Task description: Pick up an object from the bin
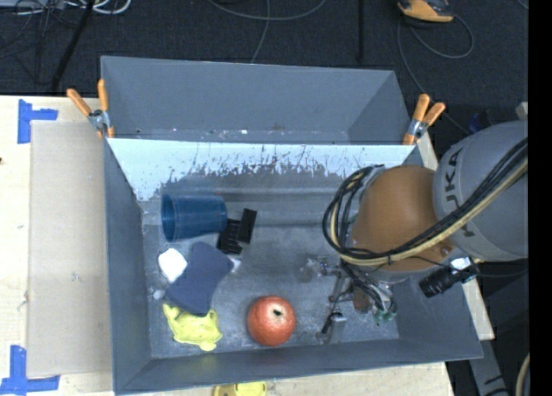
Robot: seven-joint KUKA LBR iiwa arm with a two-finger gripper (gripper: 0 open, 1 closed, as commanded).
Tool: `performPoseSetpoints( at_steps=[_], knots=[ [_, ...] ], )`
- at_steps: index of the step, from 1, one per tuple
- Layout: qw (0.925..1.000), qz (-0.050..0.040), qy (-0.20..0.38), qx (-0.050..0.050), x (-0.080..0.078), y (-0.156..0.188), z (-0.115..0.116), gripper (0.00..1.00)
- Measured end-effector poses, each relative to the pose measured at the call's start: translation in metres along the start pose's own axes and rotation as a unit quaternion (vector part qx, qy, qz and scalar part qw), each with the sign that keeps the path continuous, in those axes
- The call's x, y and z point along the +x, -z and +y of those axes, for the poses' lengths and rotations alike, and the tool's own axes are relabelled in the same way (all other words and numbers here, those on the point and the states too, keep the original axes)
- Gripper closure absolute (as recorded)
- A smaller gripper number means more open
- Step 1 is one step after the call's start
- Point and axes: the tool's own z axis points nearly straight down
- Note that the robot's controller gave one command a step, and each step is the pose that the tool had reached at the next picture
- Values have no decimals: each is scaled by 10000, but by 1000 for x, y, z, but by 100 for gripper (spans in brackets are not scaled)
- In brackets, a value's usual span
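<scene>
Nearest the front wall of the grey metal bin [129, 334], toward its left corner, lies a crumpled yellow thing [194, 327], soft and wrinkled in look. Just to its right, and apart from it, a round red apple [271, 320] sits on the bare floor with its stem dimple facing up. To the right of the apple, with a strip of bare floor between them, the gripper [335, 317] hangs low at the bin floor in the front right part of the bin. Nothing can be seen held in it, and it cannot be made out whether it is spread or closed, since its dark thin parts blur together against the metal. The apple is the thing nearest to it. Farther back on the left, a dark blue flat pouch or cloth [198, 278] lies touching the yellow thing's upper edge, and a small white block [172, 262] rests against the pouch's left upper corner. Above the gripper, the arm's rounded orange-brown cover [392, 209] leans in over the right rim, with black cables [338, 209] looped around it. Farther still, near the back left, a blue cup [191, 216] lies on its side, and a black brush-like thing [238, 230] lies just beside it on the right.
</scene>
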Motion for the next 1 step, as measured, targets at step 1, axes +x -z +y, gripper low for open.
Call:
performPoseSetpoints(
  at_steps=[1],
  knots=[
    [9999, -81, 66, 1, 8, -31, 30, 0]
  ],
)
